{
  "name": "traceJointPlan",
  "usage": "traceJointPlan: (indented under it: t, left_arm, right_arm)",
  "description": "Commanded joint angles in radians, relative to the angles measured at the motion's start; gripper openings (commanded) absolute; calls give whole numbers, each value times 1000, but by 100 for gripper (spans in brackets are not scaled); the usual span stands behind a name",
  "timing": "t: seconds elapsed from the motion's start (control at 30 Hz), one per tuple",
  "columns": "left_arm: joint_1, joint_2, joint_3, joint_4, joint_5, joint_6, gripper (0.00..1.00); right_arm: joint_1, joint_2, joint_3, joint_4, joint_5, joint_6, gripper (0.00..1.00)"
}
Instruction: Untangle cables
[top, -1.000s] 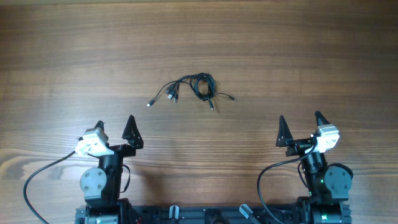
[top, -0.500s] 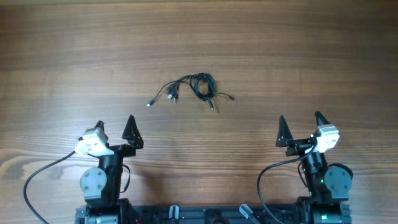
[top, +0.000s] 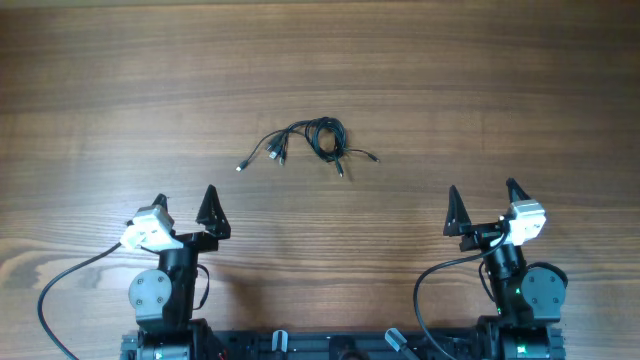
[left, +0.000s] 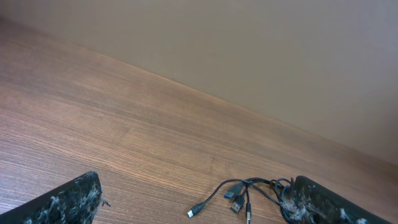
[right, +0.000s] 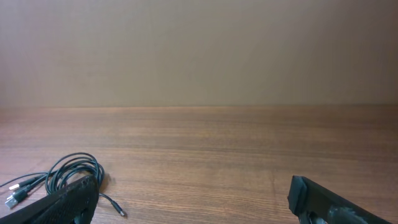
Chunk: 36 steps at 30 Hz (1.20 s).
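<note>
The cables (top: 310, 143) lie in one small black tangle on the wooden table, a coiled loop at the right and plug ends fanning out to the left and lower right. In the left wrist view the cables (left: 249, 194) show several plugs between the fingers, far ahead. The right wrist view catches the cables (right: 68, 171) as a coil at lower left. My left gripper (top: 185, 207) stands open near the front edge, well short of the tangle. My right gripper (top: 483, 203) is open too, off to the right. Neither touches a cord.
Both arm bases (top: 160, 295) sit at the front edge with thick black feed cables looping beside them. The wooden table (top: 500, 80) stretches bare toward a plain beige wall (right: 199, 50) at the back.
</note>
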Motion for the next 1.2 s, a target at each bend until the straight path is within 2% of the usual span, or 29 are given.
traceJointPlan:
  t: [0.0, 0.27, 0.4, 0.5, 0.53, 0.67, 0.77, 0.87, 1.03, 1.17]
  left_arm:
    - [0, 4, -2, -8, 16, -9, 100]
    - [0, 4, -2, 3, 12, -3, 100]
    - [0, 4, 11, 19, 86, -6, 100]
    - [0, 4, 78, -113, 103, -10, 100]
    - [0, 4, 130, -200, 103, -10, 100]
    - [0, 32, 286, -376, 103, -10, 100]
    - [0, 134, 408, -451, 107, -9, 100]
    - [0, 325, 554, -525, 107, -8, 100]
    - [0, 779, 850, -730, 149, 3, 100]
    - [0, 1027, 1023, -853, 183, 3, 100]
  right_arm:
    - [8, -5, -2, 3, 10, -18, 99]
    - [8, -5, -2, 3, 10, -18, 100]
    - [8, -5, -2, 3, 10, -18, 100]
    - [8, -5, -2, 3, 10, -18, 100]
    - [8, -5, -2, 3, 10, -18, 100]
    - [8, -5, -2, 3, 10, -18, 100]
    - [8, -5, -2, 3, 10, -18, 100]
    - [8, -5, -2, 3, 10, -18, 99]
    - [8, -5, -2, 3, 10, -18, 100]
    - [8, -5, -2, 3, 10, -18, 100]
